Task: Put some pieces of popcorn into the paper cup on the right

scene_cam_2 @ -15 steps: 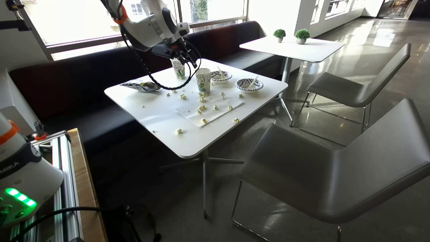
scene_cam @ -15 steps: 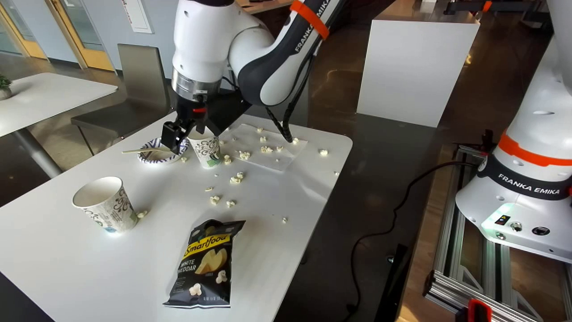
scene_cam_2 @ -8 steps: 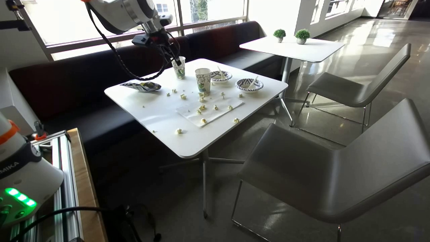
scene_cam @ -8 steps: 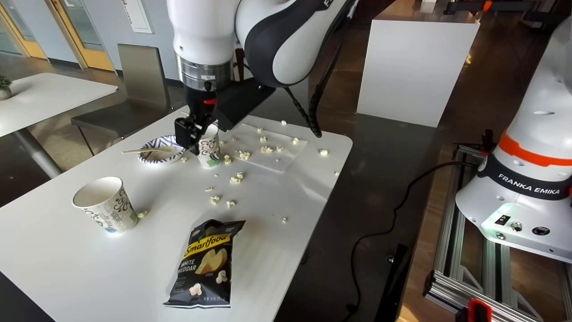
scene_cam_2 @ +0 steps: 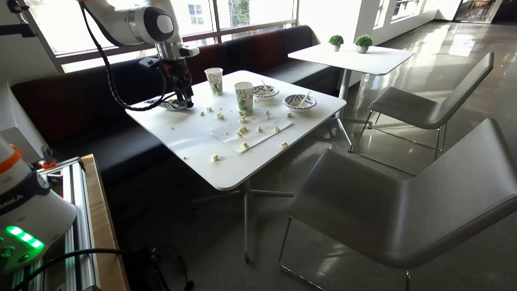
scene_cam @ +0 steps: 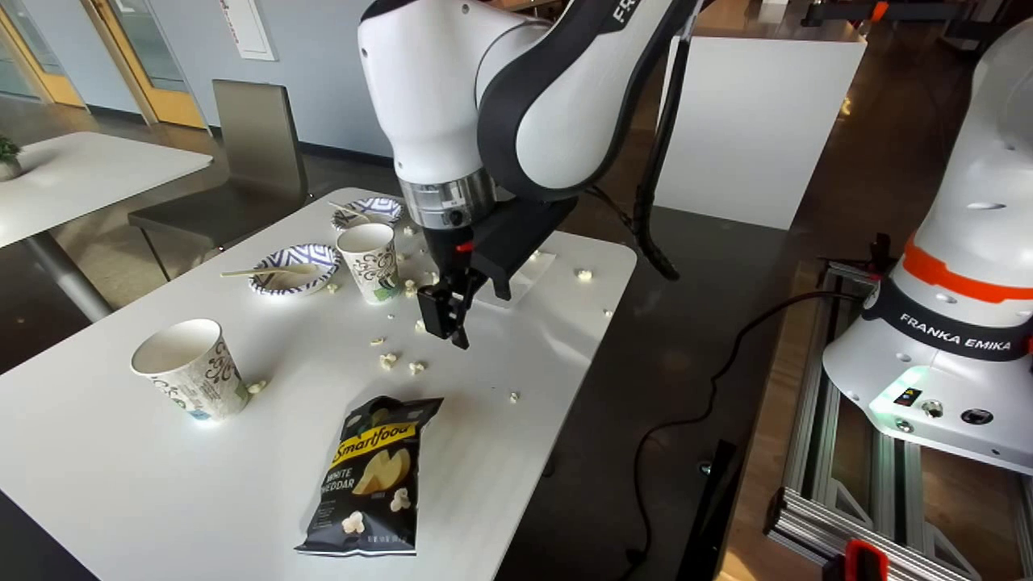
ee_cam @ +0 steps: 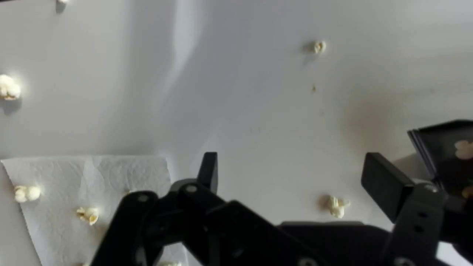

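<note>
Hovering over the table [scene_cam: 202,492], our claw [ee_cam: 290,167] stands released and wide, popcorn [ee_cam: 337,207] lying below it. We see both cups [scene_cam: 198,379] apart from it.

A white robot arm [scene_cam: 569,141] lettered FRANKA EMIKA sports an orange band [scene_cam: 964,278], silver collar [scene_cam: 444,203], black cable [scene_cam: 648,194] and black gripper [ee_cam: 296,175].
</note>
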Available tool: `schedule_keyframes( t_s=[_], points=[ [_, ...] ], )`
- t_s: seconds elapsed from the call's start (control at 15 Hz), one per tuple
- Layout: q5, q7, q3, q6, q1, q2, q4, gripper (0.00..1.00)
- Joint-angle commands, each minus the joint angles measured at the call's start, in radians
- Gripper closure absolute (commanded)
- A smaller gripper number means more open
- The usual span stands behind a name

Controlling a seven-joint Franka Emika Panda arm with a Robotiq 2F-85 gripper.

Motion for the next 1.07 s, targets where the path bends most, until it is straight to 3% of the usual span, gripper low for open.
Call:
schedule_keyframes(
  t_s=[0.0,0.33,0.67,1.0],
  points=[
    [0.125,-0.114,-0.043,-0.049,0.049,0.041,-0.028,0.0],
    [0.207,-0.225,-0.073,-0.066,0.077,0.087,-0.021,0.02],
    [0.239,-0.291,-0.087,-0.038,0.09,0.146,0.018,0.3],
    [0.273,-0.33,-0.083,-0.043,0.11,0.189,0.056,0.3]
  ],
)
